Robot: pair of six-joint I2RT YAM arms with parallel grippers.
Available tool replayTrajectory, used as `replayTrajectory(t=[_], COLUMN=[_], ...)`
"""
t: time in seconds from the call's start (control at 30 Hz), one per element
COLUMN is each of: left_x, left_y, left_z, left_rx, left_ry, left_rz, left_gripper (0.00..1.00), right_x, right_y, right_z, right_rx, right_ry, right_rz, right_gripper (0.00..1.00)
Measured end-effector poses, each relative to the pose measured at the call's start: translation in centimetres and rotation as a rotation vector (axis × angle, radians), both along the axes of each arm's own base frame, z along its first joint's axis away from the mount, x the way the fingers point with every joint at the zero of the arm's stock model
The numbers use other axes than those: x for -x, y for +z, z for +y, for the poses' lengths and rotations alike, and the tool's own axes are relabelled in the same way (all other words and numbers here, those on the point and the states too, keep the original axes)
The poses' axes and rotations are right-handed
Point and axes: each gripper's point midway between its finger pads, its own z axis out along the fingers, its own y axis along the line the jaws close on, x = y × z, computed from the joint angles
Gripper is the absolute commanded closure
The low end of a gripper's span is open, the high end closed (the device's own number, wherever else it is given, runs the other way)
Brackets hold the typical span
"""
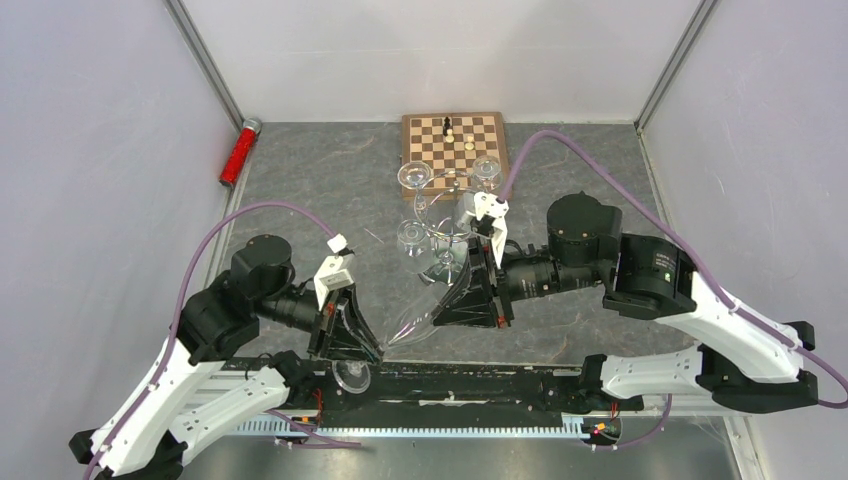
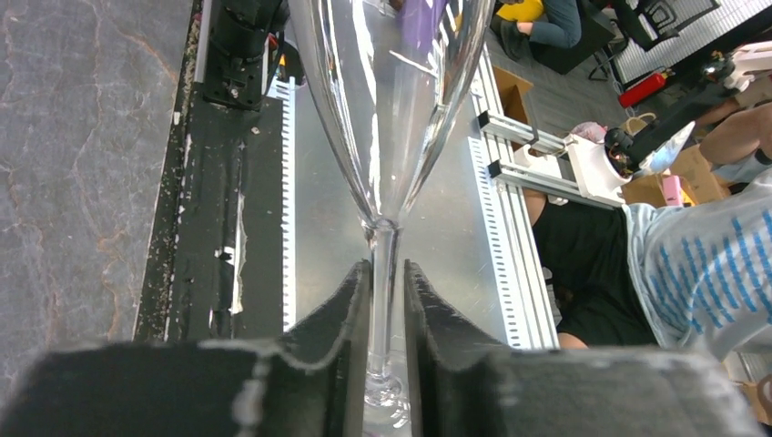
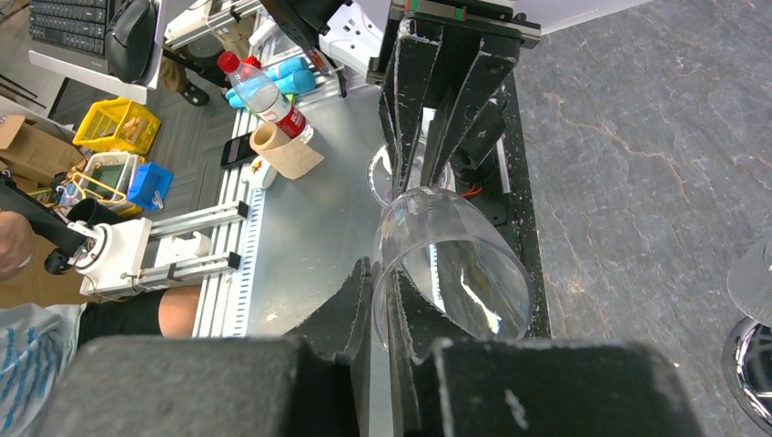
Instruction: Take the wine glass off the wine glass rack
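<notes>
Wine glass point(image 1: 420, 315): clear, thin-walled, with a tall tapering bowl, a slim stem and a round foot point(image 1: 352, 376).
Where it is: off the rack, in the air above the near edge of the table point(image 1: 330, 190), between the two grippers.
Long axis: slanted in the top view, with the foot near and left and the open rim far and right, towards the rack.
Wine glass rack point(image 1: 447, 225): shiny chrome wire with curled loops, standing mid-table; other glasses point(image 1: 413, 177) hang on it upside down.
Left gripper point(image 2: 387, 273): rough black fingers point(image 2: 350, 309) flank the stem closely, with a thin gap on one side; I cannot tell whether they press it.
Right gripper point(image 3: 380, 273): black fingers point(image 3: 355, 300) pinch the bowl wall at the rim, one inside and one outside.
Left arm: reaches in from near left, wrist low, gripper pointing right.
Right arm: folds in from near right, gripper pointing left and near.
Table: grey, veined, stone-like surface.
Chessboard point(image 1: 455, 140): wooden, at the far edge behind the rack.
Red cylinder point(image 1: 239, 152): lying at the far left corner.
</notes>
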Motion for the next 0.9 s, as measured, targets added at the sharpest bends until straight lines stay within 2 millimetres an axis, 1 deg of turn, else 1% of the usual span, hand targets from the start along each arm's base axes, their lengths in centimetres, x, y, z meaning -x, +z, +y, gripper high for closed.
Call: replayTrajectory(t=[0.03,0.1,0.17,0.23,0.4,0.53,0.73,0.83,0.9], left_x=[0.0,-0.2,-0.3,-0.4,-0.7,-1.2,-3.1,-4.6,-5.4], left_y=[0.0,-0.1,-0.1,-0.2,-0.3,-0.3,-0.9,-1.6,-2.0], left_z=[0.0,-0.1,-0.1,-0.1,-0.1,-0.1,-0.2,-0.4,-0.5], left_rx=[0.001,0.0,-0.004,-0.006,-0.014,-0.029,-0.084,-0.121,-0.146], left_ry=[0.0,0.004,0.011,0.015,0.036,0.067,0.171,0.237,0.27], left_rz=[-0.005,-0.01,-0.013,-0.015,-0.023,-0.035,-0.057,-0.069,-0.071], left_gripper=[0.56,0.44,0.37,0.32,0.29,0.27,0.27,0.27,0.27], right_x=[0.0,0.0,-0.1,-0.2,-0.4,-0.6,-1.0,-1.8,-2.6], right_y=[0.0,-0.1,-0.4,-0.6,-1.0,-1.7,-4.2,-5.7,-6.9], right_z=[0.0,0.0,0.0,-0.1,-0.2,-0.8,-2.6,-3.7,-4.5], right_rx=[-0.001,0.0,0.008,0.016,0.028,0.051,0.119,0.169,0.216], right_ry=[0.002,0.002,-0.002,-0.008,-0.017,-0.029,-0.087,-0.148,-0.207], right_rz=[0.0,0.0,-0.001,-0.002,-0.012,-0.022,-0.029,-0.035,-0.043], right_gripper=[1.0,1.0,1.0,1.0,1.0,1.0,1.0,1.0,1.0])
